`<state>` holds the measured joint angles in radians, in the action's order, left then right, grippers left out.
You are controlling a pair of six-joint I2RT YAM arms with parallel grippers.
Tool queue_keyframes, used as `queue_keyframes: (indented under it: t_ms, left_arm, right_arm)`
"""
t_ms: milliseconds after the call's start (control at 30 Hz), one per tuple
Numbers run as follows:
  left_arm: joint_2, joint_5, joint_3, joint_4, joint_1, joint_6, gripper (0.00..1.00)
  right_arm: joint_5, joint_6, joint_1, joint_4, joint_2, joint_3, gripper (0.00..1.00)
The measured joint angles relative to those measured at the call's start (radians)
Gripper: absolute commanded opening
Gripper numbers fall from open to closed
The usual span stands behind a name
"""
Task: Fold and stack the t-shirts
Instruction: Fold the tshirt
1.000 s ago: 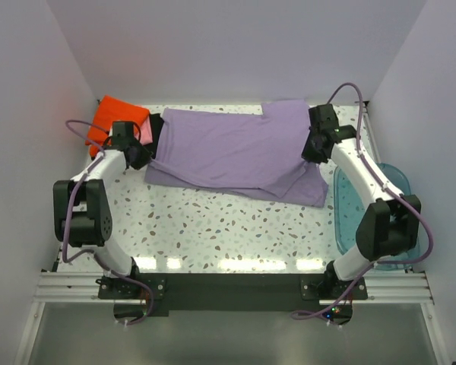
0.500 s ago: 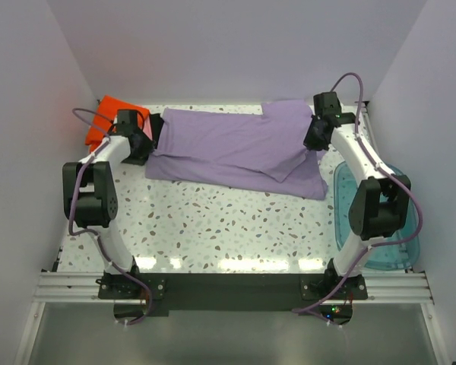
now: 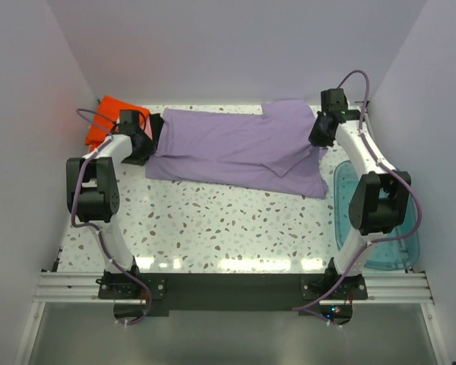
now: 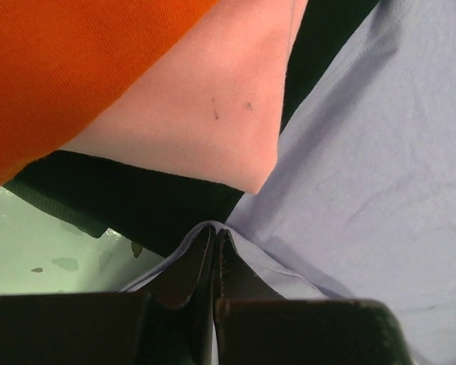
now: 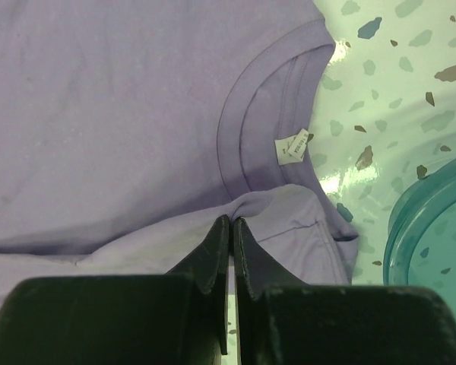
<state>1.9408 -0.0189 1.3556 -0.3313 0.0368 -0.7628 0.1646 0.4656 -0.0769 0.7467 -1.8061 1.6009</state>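
Observation:
A large lavender t-shirt [image 3: 235,148] lies spread across the far part of the speckled table, folded lengthwise. My left gripper [image 3: 142,144] is shut on its left edge [image 4: 243,251], next to the folded stack of orange [image 3: 110,114], pink [image 4: 205,114] and black [image 4: 137,213] shirts. My right gripper [image 3: 319,137] is shut on a fold of the lavender shirt near its collar [image 5: 258,144]; a white label [image 5: 292,150] shows inside the neck.
A translucent teal bin [image 3: 380,220] stands at the right edge of the table, its rim also in the right wrist view [image 5: 433,220]. White walls close in on three sides. The arm bases sit on the black rail at the near edge.
Both grippers have moved toward the far wall, pulling the lavender shirt's near edge over itself. The shirt now lies narrower and further back.

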Motion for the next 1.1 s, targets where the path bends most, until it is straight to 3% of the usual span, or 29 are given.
queue_keyframes:
  t_ms: [367, 733, 933, 1100]
  left_arm:
    - [0.01, 0.008, 0.0, 0.004, 0.0, 0.026, 0.0]
    - [0.01, 0.049, 0.0, 0.025, 0.0, 0.055, 0.11]
    - [0.017, 0.071, 0.0, 0.035, 0.0, 0.079, 0.24]
    - [0.018, 0.083, 0.0, 0.053, 0.0, 0.1, 0.46]
  right_arm:
    - [0.0, -0.005, 0.014, -0.016, -0.039, 0.01, 0.0]
    - [0.0, -0.005, 0.029, -0.03, -0.039, 0.01, 0.0]
    - [-0.003, -0.006, 0.032, -0.031, -0.058, 0.031, 0.0]
    - [-0.014, -0.007, 0.032, -0.035, -0.129, 0.085, 0.0]
